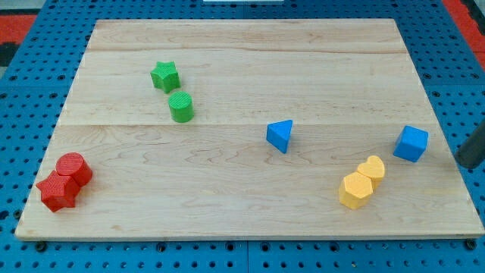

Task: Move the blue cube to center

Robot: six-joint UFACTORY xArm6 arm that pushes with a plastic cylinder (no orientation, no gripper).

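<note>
The blue cube point(411, 143) sits near the board's right edge, a little below mid-height. My rod comes in from the view's right edge; my tip point(464, 161) is just right of the cube and slightly lower, apart from it by a small gap. A blue triangular block point(280, 136) lies near the board's middle, left of the cube.
Two yellow blocks point(362, 182) touch each other below and left of the blue cube. A green star point(164, 76) and a green cylinder point(181, 107) stand at the upper left. Two red blocks point(65, 181) sit at the lower left corner. The wooden board point(242, 45) lies on a blue pegboard.
</note>
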